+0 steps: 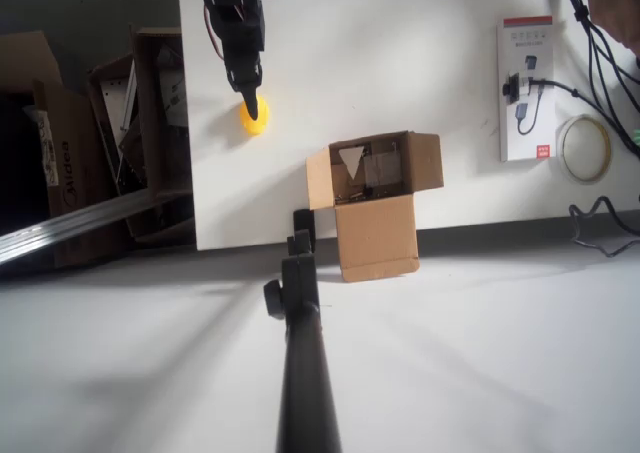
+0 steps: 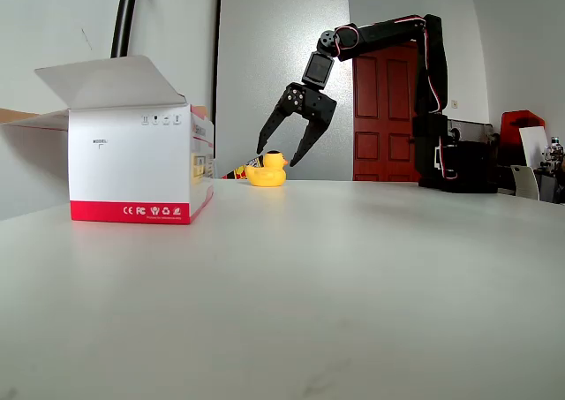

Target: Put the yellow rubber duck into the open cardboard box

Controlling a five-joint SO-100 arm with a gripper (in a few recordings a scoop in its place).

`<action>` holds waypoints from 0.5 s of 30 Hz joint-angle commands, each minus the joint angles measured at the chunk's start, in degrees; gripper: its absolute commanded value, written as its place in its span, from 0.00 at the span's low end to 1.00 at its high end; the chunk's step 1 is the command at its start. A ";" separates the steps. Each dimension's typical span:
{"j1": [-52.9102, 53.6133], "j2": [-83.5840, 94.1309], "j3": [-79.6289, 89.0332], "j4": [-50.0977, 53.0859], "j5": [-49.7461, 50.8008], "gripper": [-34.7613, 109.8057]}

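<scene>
So basically nothing's been moved yet. The small bright yellow rubber duck sits on the white table, well apart from the small brown corrugated cardboard box, which sits at the table's edge in the overhead view with its flaps folded out and one long flap hanging over the edge. Something dark and greyish sits inside the box, can't tell what.

The black two-finger gripper hangs right over the duck with its jaws part open, one finger on each side of the toy in the fixed view. It isn't holding anything. From above, the gripper covers part of the duck, so I can't tell whether the tips touch it.

My read: this is the approach/pre-grasp stage. Closing on the duck, lifting, carrying it over to the box and dropping it in are all left to do.

Other stuff around: a white carton with a red stripe near the fixed camera, and a roll of tape beside it in the overhead view.
</scene>
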 commanded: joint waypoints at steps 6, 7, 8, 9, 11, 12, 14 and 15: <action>0.26 -2.37 -3.60 -1.58 0.53 0.42; 0.26 -2.64 -3.78 -1.58 0.62 0.42; 0.26 -2.99 -4.04 -1.58 0.62 0.42; 0.26 -3.16 -4.39 -1.58 0.70 0.41; 0.26 -3.34 -4.83 -1.58 0.79 0.41; 0.26 -3.43 -5.01 -1.58 0.88 0.41; 0.26 -3.60 -5.10 -1.58 0.88 0.40; 0.26 -3.60 -5.10 -1.58 0.97 0.39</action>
